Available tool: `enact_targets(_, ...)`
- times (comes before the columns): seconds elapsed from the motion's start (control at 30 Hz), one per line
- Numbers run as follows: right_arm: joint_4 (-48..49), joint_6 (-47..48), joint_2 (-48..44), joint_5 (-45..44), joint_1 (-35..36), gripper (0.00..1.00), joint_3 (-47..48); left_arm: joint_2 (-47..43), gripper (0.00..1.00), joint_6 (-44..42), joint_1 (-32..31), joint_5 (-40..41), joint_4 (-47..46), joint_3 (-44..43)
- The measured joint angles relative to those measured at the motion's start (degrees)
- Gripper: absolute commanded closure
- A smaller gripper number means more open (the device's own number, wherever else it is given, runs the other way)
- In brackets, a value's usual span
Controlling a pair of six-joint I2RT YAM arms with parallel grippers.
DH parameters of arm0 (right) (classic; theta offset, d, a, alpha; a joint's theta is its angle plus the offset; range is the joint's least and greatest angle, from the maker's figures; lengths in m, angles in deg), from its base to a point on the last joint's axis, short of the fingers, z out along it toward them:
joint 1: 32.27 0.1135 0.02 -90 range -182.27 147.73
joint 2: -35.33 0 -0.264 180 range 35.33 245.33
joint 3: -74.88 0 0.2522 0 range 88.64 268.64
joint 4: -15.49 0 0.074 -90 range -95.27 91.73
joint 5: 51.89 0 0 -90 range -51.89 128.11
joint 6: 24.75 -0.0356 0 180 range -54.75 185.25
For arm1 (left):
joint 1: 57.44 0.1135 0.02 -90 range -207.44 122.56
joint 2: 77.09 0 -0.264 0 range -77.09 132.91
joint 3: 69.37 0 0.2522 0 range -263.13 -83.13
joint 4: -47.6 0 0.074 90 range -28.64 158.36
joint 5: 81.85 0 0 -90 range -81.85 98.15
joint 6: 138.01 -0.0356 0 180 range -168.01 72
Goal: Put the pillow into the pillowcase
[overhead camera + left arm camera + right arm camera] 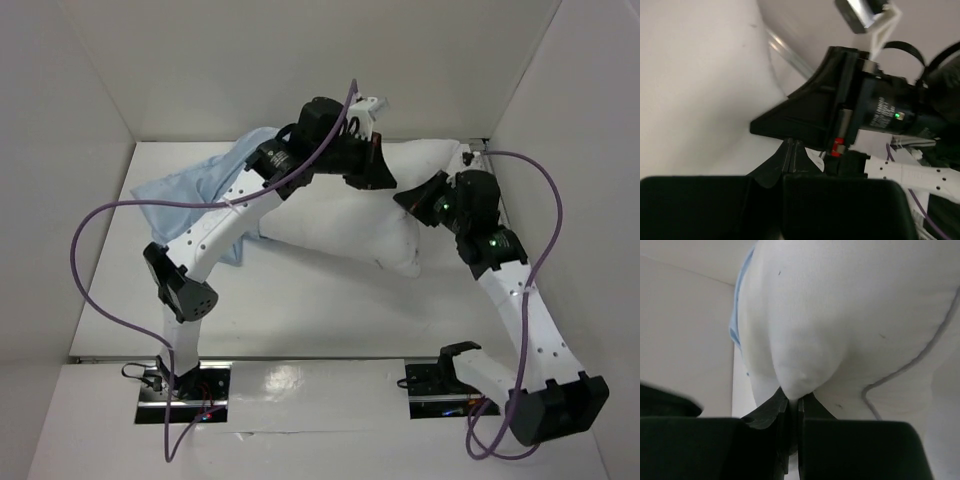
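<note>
The white pillow (340,225) lies across the middle of the table, its right end raised. The light blue pillowcase (190,185) lies crumpled at the back left, partly under the left arm. My right gripper (408,200) is shut on a fold of the pillow's fabric (800,375) at its right end; a blue strip of pillowcase (737,315) shows behind it. My left gripper (383,180) hovers over the pillow's top edge, close to the right gripper. Its fingertips (790,150) are pressed together with nothing seen between them, beside the pillow's surface (700,90).
White walls enclose the table on the left, back and right. A metal rail (478,148) runs along the back right corner. Purple cables (100,260) loop from both arms. The right arm's wrist (880,112) is right in front of the left gripper.
</note>
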State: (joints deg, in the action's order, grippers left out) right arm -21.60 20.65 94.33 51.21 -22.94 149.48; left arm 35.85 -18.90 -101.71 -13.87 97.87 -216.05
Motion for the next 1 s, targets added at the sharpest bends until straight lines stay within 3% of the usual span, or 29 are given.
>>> enact_targets(0.13,0.42,-1.84,-4.63,-5.57,5.09,1.0,-7.67,-2.4,1.0,0.92,1.92,-1.01,-0.09,10.19)
enact_targets(0.23,-2.75,-1.57,-4.39,-9.35,4.85,1.0,-12.74,-4.13,0.74,0.42,3.85,4.09,3.63,16.04)
enact_targets(0.27,-4.55,-1.16,-4.15,-10.49,4.46,1.0,-13.64,-5.38,0.51,-0.26,4.74,6.69,5.09,17.81)
enact_targets(0.33,-7.37,0.04,-4.04,-12.35,3.43,1.0,-14.12,-9.25,0.36,-0.96,7.06,11.39,7.21,21.05)
enact_targets(0.37,-7.8,0.63,-4.13,-12.79,2.58,0.93,-14.01,-11.74,0.32,-0.94,8.59,13.73,8.2,22.51)
enact_targets(0.4,-8.2,1.38,-4.22,-13.2,1.9,0.51,-13.75,-14.36,0.2,-0.87,10.16,16.02,8.48,24.13)
enact_targets(0.43,-9.11,2.21,-4.17,-13.62,1.01,0.28,-12.98,-16.85,0.18,-0.85,11.58,18.18,8.85,25.51)
enact_targets(0.47,-10.08,3.54,-4.07,-14.36,0.35,0.14,-11.98,-19.63,0.17,-0.76,13.22,20.87,8.94,27.08)
enact_targets(0.53,-12.72,5.75,-3.48,-15.54,-0.87,0.0,-8.66,-24.09,0.12,-0.44,16.26,27.04,8.94,30.03)
enact_targets(0.67,-15.37,10.1,-0.35,-17.53,-1.16,0.0,2.8,-27.34,0.13,0.96,20.24,36.13,8.68,36.52)
enact_targets(0.77,-15.21,12.66,1.22,-18.16,0.7,0.0,9.86,-27.12,0.13,3.19,24.52,38.05,8.96,43.91)
enact_targets(0.87,-14.8,14.21,5.42,-18.58,7.32,0.0,16.09,-27.36,0.12,6.32,29.42,38.77,9.84,51.74)
enact_targets(1.0,-13.55,16.26,16.94,-21.24,22.25,0.0,24.44,-30.01,0.12,10.67,33.22,39.78,9.44,62.05)
